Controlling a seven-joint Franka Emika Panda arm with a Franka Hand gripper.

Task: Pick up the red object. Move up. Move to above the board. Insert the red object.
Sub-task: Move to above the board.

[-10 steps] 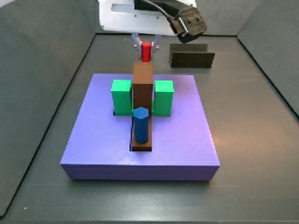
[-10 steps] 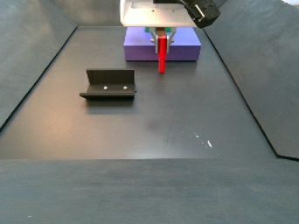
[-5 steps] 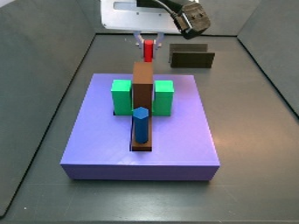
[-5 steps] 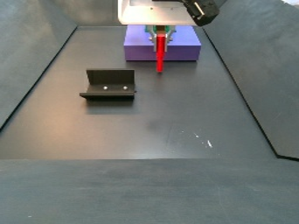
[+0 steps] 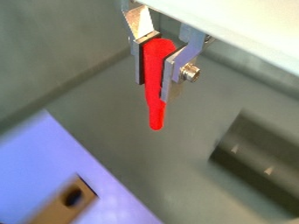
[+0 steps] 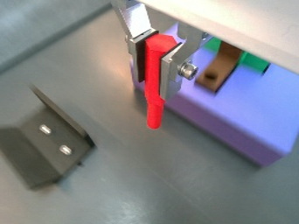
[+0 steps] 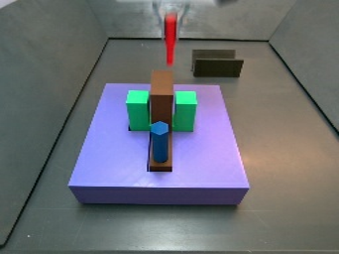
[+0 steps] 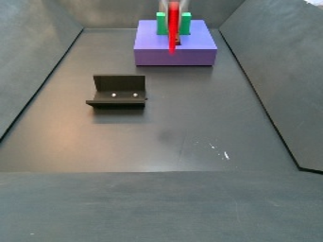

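Note:
My gripper (image 5: 160, 54) is shut on the red object (image 5: 155, 83), a thin red peg that hangs straight down between the silver fingers (image 5: 179, 62). It shows the same in a wrist view (image 6: 156, 86). In both side views the peg (image 7: 171, 38) (image 8: 173, 30) hangs high, and the gripper is almost wholly cut off by the picture's upper edge. The lavender board (image 7: 199, 149) lies on the floor with a brown bar (image 7: 162, 94), two green blocks (image 7: 138, 109) and a blue peg (image 7: 159, 142). The red peg hangs above the floor just off the board's edge (image 6: 228, 122).
The dark fixture (image 8: 117, 92) stands on the floor apart from the board; it also shows in a side view (image 7: 216, 64) and in a wrist view (image 6: 47, 144). Dark sloping walls enclose the grey floor (image 8: 177, 142).
The gripper has risen with the red peg still held; its body has left the upper edge of both side views. The board and fixture have not moved.

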